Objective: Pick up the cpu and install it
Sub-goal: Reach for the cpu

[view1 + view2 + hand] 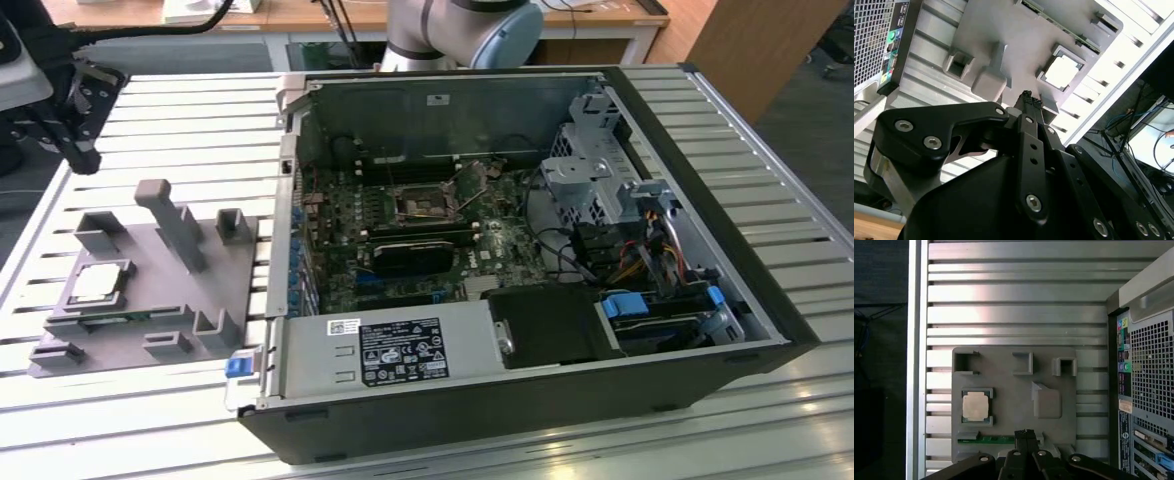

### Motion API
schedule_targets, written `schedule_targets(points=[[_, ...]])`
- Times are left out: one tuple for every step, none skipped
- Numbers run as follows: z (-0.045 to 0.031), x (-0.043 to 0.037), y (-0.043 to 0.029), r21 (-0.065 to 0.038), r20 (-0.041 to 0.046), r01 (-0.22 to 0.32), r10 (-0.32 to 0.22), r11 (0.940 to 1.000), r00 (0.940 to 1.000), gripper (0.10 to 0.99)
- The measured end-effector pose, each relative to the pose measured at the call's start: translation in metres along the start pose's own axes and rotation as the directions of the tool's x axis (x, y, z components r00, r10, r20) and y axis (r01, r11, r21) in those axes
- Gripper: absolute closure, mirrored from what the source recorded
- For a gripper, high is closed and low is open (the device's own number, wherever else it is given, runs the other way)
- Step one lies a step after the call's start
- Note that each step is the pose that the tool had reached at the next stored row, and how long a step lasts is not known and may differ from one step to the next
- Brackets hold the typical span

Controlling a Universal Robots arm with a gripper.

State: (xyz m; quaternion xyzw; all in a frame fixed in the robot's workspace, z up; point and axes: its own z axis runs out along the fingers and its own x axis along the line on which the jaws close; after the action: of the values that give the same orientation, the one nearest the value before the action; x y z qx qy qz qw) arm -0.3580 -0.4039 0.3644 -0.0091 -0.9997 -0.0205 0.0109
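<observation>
Slatted aluminium table (160, 120), bright under the lights, with wooden desks and cables beyond. Open tower case (534, 420) on its side at the exterior view's right, side panel off, motherboard (400, 235) exposed, socket (424, 203) near its middle. Black label (394, 352) with white print and symbols on the power-supply cover. Smaller white sticker (437, 98) on the inner far wall. Rear panel (1149, 370) in the first wrist view: perforated grille, coloured ports, strip of printed stickers down one edge.

Grey fixture tray (147, 300) with upright posts, flat on the table just beside the case. cpu (100, 283) seated in a square recess of that tray, silver plate up; same in both wrist views (975, 406) (1063, 72). Green board strip (986, 440) in a tray slot, nearer the fingertips than the cpu.

Black gripper (1025, 433) above the tray's edge, fingers (1027, 96) pinched together with nothing between. cpu lower than the fingertips, ahead of them and off to one side, well clear of contact.
</observation>
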Motion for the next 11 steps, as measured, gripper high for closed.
schedule_targets(points=[[0.0003,0.0031,-0.0001,0.000,-0.0001,0.000,0.000,1.0000,1.0000,0.980],[0.0007,0.0056,-0.0001,0.000,-0.0001,0.001,-0.001,1.0000,1.0000,0.980],[0.0010,0.0078,-0.0002,0.000,-0.0001,0.002,-0.002,1.0000,1.0000,0.980],[0.0012,0.0100,-0.0002,0.000,-0.0002,0.002,-0.002,1.0000,1.0000,0.980],[0.0016,0.0121,-0.0003,0.000,-0.0002,0.003,-0.003,1.0000,1.0000,0.980],[0.0020,0.0142,-0.0004,0.000,-0.0002,0.004,-0.004,1.0000,1.0000,0.980],[0.0023,0.0165,-0.0004,0.000,-0.0001,0.004,-0.004,1.0000,1.0000,0.980],[0.0026,0.0189,-0.0004,0.000,-0.0002,0.005,-0.005,1.0000,1.0000,0.980],[0.0030,0.0210,-0.0005,0.000,-0.0002,0.005,-0.005,1.0000,1.0000,0.980],[0.0032,0.0228,-0.0006,0.000,-0.0003,0.005,-0.005,1.0000,1.0000,0.980],[0.0035,0.0244,-0.0006,0.000,-0.0003,0.005,-0.005,1.0000,1.0000,0.980]])
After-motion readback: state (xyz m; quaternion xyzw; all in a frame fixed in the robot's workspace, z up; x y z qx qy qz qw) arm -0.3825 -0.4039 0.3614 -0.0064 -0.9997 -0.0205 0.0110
